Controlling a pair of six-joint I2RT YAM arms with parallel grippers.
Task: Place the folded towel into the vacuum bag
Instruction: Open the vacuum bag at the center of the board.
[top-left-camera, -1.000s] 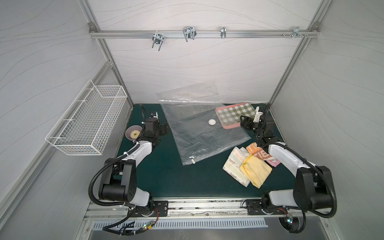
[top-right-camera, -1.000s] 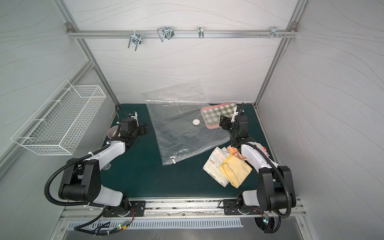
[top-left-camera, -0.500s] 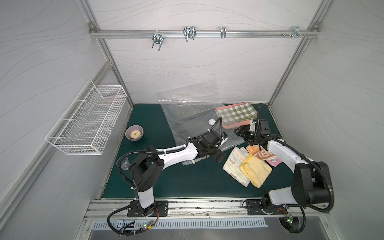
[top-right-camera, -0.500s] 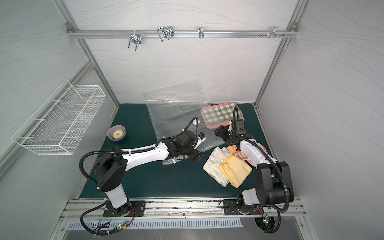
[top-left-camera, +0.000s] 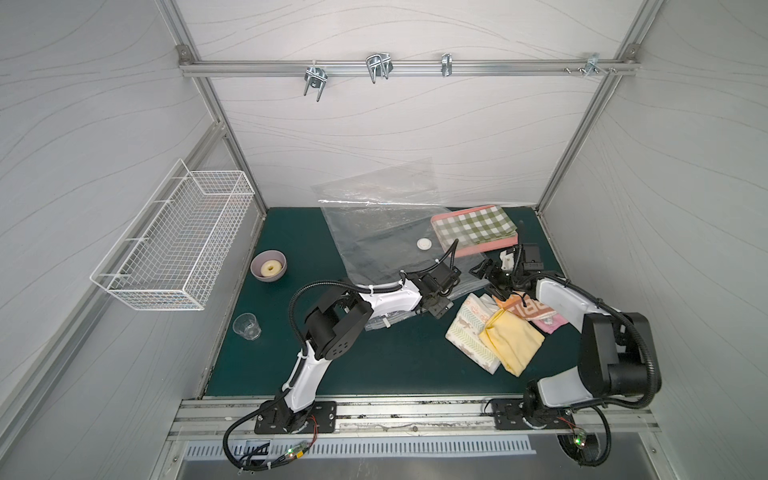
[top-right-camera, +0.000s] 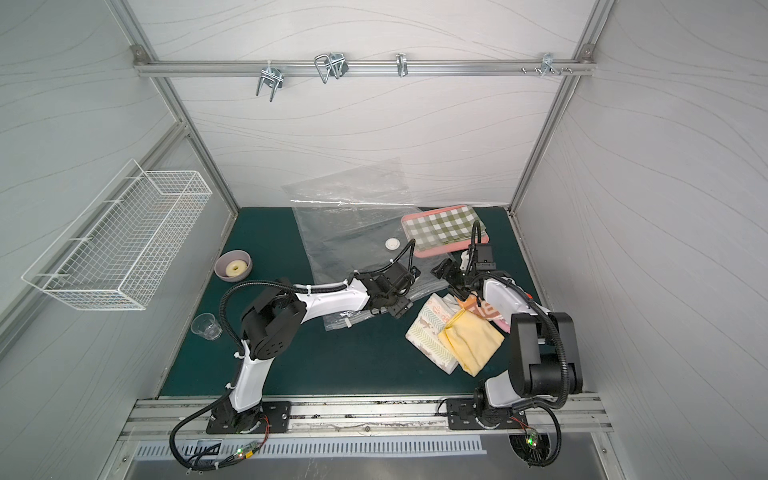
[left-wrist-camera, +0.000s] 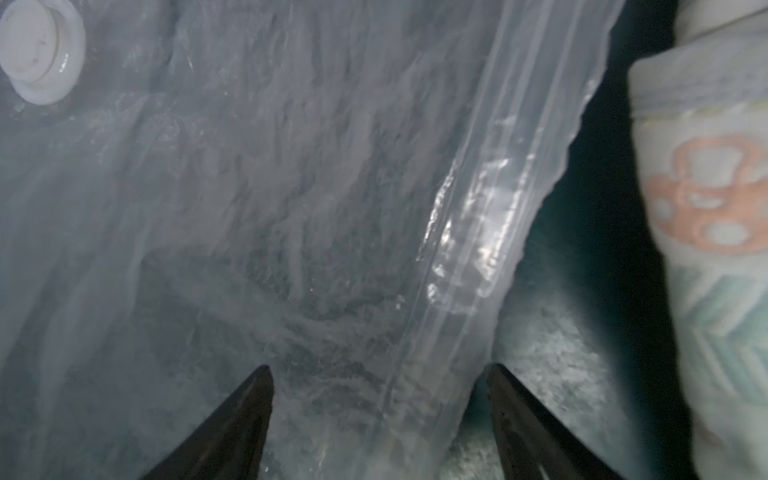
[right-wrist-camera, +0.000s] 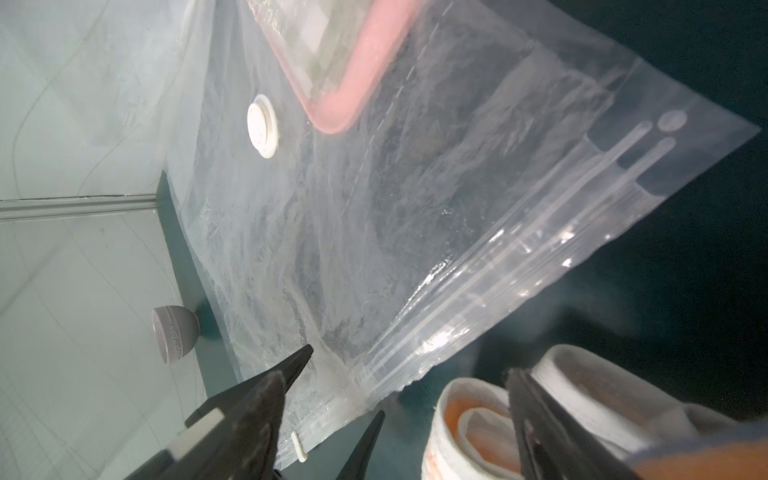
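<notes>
Left gripper (top-left-camera: 437, 306) hangs low over the middle of the tabletop (top-left-camera: 374, 365), its fingers (left-wrist-camera: 249, 415) parted and nothing pinched. In the left wrist view they stand on either side of the zip-seal edge (left-wrist-camera: 490, 208) of the vacuum bag (top-left-camera: 386, 245). Right gripper (top-left-camera: 490, 282) sits just beside it towards the right edge, likewise spread and empty, above the bag's near right corner and the orange lettered towel (top-left-camera: 525, 308). Whether it touches that towel I cannot tell

Nearest the front edge, towards the right corner, lie the folded towels: a yellow towel (top-left-camera: 513, 343) on top of a patterned towel (top-left-camera: 467, 332), with the orange one touching them behind. None is in the bag. A clear glass cup (top-left-camera: 247, 326) stands upright near the left edge. The bag lies flat from mid-table to the far edge, slider clip (top-left-camera: 385, 323) at its near corner and round white valve (top-left-camera: 424, 244) facing up, and its far end climbs the back wall. A grey bowl (top-left-camera: 254, 266) holding a pale ring (top-left-camera: 270, 269) sits by the left edge. A pink tray (top-left-camera: 490, 246) with a green checked cloth (top-left-camera: 473, 226) overlaps the bag at the far right corner
</notes>
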